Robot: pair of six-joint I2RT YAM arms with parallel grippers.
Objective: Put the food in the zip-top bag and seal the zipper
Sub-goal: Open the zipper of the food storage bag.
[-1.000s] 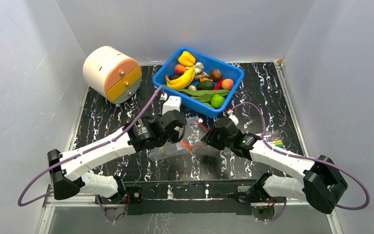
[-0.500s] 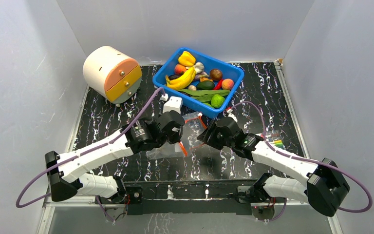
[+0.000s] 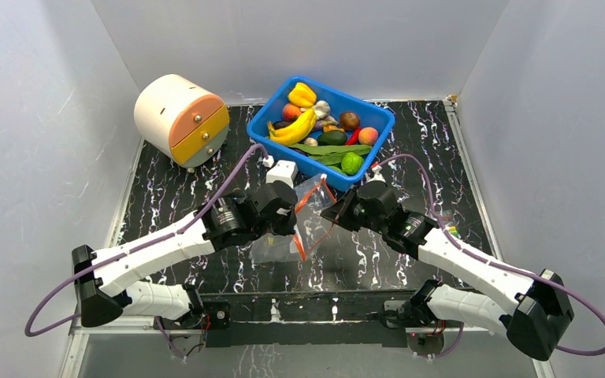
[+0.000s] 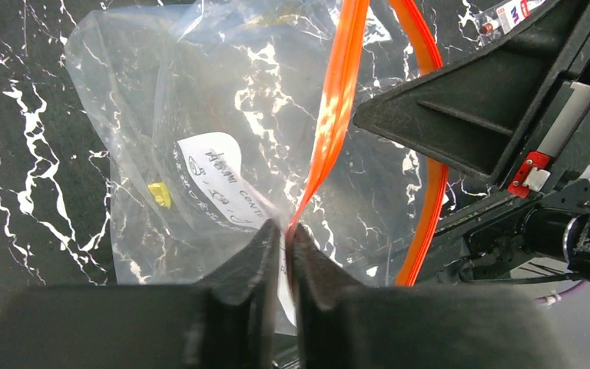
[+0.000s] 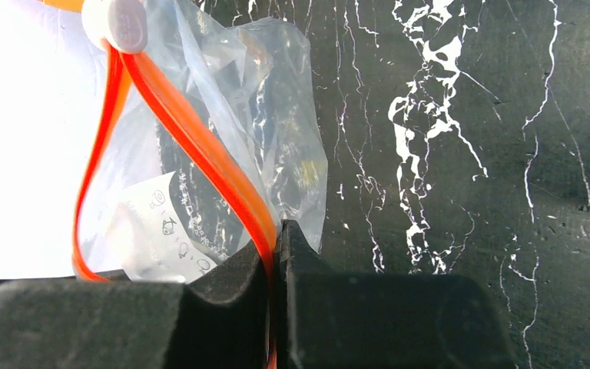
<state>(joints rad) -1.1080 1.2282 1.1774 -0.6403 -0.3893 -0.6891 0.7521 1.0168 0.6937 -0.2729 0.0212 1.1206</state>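
Observation:
The clear zip-top bag (image 3: 283, 244) hangs between my two grippers above the table's middle. Its orange-red zipper (image 3: 306, 195) runs along the open mouth. My left gripper (image 3: 295, 224) is shut on the zipper edge; in the left wrist view the strip (image 4: 336, 100) rises from between the fingers (image 4: 284, 234). My right gripper (image 3: 332, 211) is shut on the other side of the zipper (image 5: 200, 138), pinched at the fingertips (image 5: 276, 231). The bag (image 5: 261, 115) holds only a white paper slip and a small yellow piece. The food, with a banana (image 3: 295, 127), lime (image 3: 352, 163), green leaves (image 3: 327, 150) and peach (image 3: 368, 135), lies in the blue bin.
The blue bin (image 3: 272, 114) stands at the back centre. A cream round drawer box (image 3: 180, 118) with orange fronts sits at the back left. A small white block (image 3: 281, 169) is part of my left gripper. Coloured items (image 3: 447, 230) lie at the right, by my right arm.
The left gripper has stayed at about the same height. The right gripper has moved back and up, pulling the mouth wider.

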